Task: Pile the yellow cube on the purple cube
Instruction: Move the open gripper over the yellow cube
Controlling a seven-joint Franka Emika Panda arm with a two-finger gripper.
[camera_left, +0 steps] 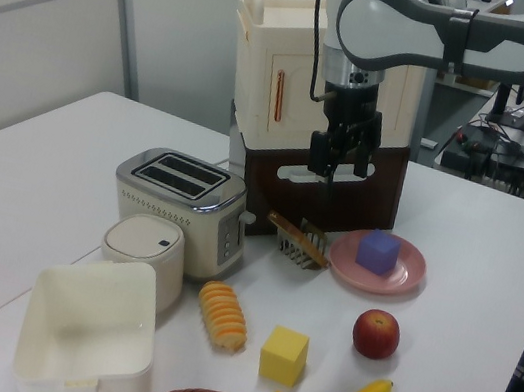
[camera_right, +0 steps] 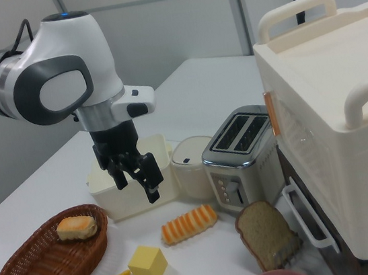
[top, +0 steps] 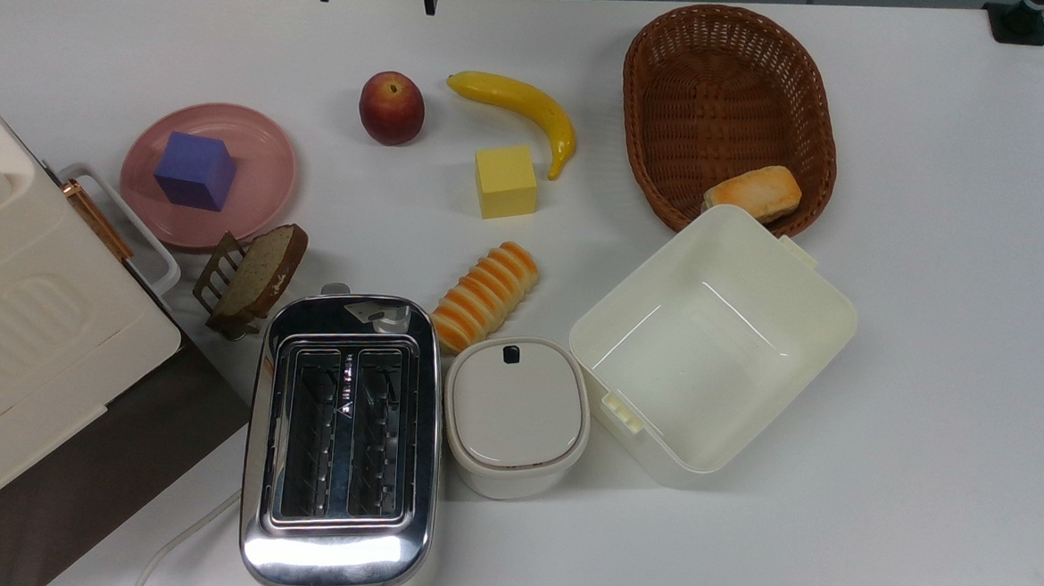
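Yellow cube (top: 505,181) sits on bare table (top: 935,261) mid-scene in the top view, nothing on top. Banana (top: 531,115) just off its 1 o'clock, peach (top: 391,107) at 10, striped bread roll (top: 486,296) at 6; 9 o'clock side free. Purple cube (top: 195,170) sits on pink plate (top: 261,150), well apart at 9, top face clear. Toast rack (top: 250,281) near plate's 5. Gripper (camera_left: 342,166) hangs above the table, fingers apart, empty.
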